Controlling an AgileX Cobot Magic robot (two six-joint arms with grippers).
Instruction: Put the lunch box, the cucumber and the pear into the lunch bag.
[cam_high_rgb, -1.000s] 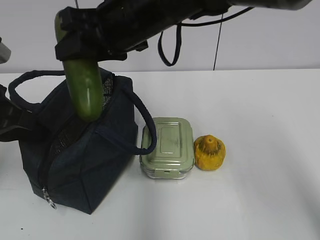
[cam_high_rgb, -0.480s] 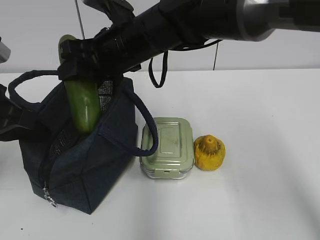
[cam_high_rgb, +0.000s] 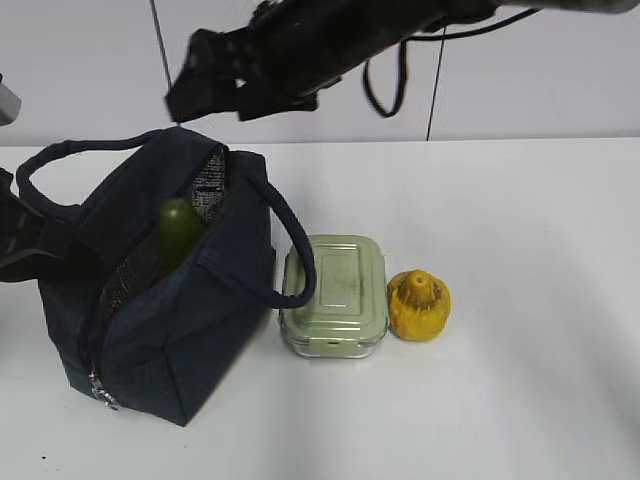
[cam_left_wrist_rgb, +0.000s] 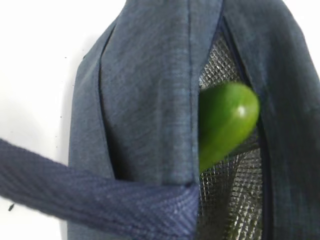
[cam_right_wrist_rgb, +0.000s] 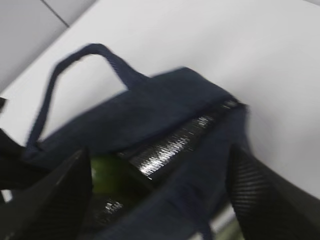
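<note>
Left to right: lunch bag (cam_high_rgb: 165, 300) near the table's (cam_high_rgb: 520, 250) left edge, cucumber (cam_high_rgb: 180, 230) protruding from its opening; right gripper (cam_high_rgb: 215, 85) above, fingers spread, holding nothing; lunch box (cam_high_rgb: 337, 295) and pear (cam_high_rgb: 419, 305) beside the bag. Left gripper closed.

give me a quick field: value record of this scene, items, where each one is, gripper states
lunch bag: on the table's left side, top open, silvery lining showing
cucumber: inside the bag, rounded end poking out of the opening
lunch box: on the table, right of the bag, lid on
pear: on the table, right of the lunch box
right gripper: open, empty, above the bag
left gripper: closed
table: white
</note>
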